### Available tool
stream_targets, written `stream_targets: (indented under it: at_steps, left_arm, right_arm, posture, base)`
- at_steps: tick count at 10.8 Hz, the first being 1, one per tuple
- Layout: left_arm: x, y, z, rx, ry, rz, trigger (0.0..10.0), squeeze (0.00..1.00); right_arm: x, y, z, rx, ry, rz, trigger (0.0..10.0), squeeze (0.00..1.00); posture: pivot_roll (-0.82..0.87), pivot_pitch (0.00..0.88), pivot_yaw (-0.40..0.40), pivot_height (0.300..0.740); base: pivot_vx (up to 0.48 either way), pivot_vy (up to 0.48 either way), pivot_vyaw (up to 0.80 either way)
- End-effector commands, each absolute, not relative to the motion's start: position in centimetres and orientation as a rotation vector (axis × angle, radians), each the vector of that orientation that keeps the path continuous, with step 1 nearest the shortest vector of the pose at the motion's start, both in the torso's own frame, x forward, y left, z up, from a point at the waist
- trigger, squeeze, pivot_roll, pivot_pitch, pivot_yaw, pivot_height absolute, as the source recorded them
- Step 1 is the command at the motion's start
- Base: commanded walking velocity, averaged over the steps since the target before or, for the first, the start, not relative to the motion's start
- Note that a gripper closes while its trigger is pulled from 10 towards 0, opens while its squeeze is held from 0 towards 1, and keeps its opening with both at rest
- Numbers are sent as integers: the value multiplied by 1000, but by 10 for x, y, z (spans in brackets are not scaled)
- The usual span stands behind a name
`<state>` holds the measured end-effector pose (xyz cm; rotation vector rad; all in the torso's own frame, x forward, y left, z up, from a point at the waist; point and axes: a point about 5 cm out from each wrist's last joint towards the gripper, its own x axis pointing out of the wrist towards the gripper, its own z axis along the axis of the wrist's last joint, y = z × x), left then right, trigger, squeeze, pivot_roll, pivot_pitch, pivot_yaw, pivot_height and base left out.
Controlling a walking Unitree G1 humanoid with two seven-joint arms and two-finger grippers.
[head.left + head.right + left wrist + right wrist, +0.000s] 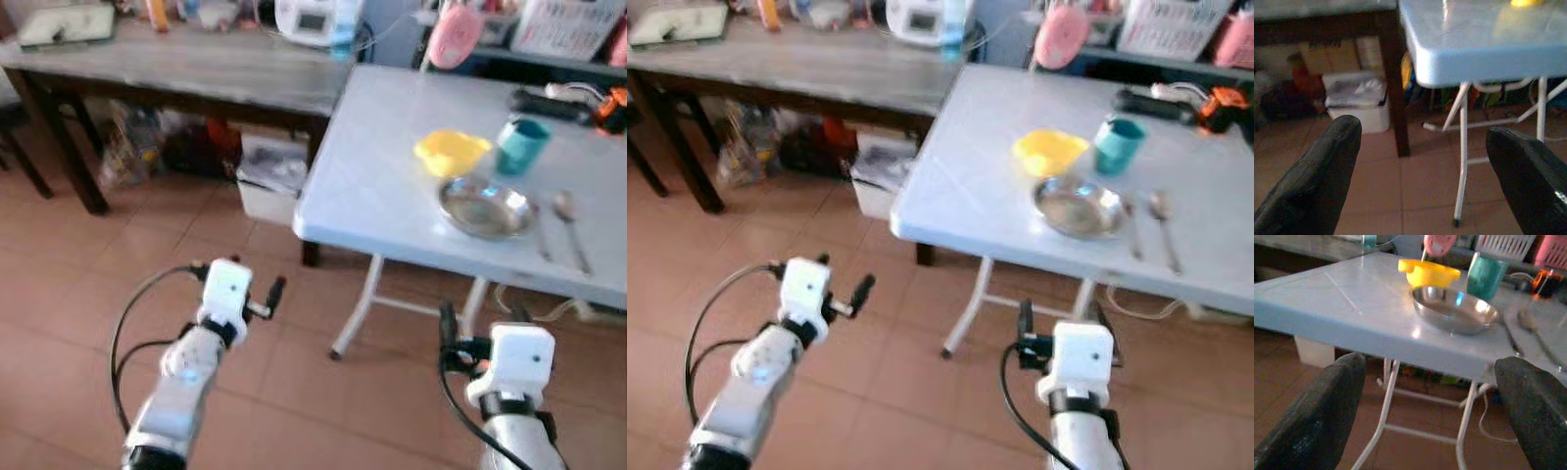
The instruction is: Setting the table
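A pale blue folding table stands ahead to the right. On it sit a yellow bowl, a teal cup and a steel plate close together. A fork and a spoon lie just right of the plate. My left gripper hangs open over the floor, left of the table's near corner. My right gripper is open too, low in front of the table's front edge, below the plate. Neither holds anything.
A dark wooden table stands at the left behind, with a white appliance on it and a white bin and bags beneath. A black and orange tool lies at the blue table's far side. Tiled floor lies before me.
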<state>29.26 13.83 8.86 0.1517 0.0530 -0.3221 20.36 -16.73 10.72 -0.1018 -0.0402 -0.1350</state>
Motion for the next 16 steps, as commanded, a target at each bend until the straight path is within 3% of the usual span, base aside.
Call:
stream_targets:
  at_steps: [1,6,16]
  left_arm:
    - [293,141,90,165,51,-320,10000,0]
    - [293,137,91,150,34,-338,10000,0]
    - [294,127,109,106,-63,-392,10000,0]
  right_arm:
    - [204,-166,109,-102,-48,-131,10000,0]
    - [204,-167,110,-107,-52,-132,10000,0]
    - [206,-165,115,-118,-77,-104,10000,0]
  posture:
    - [124,107,-18,740]
    - [119,108,-21,740]
    - [118,110,-28,740]
  base:
    - [0,-349,0]
    - [0,-331,0]
    - [0,0,0]
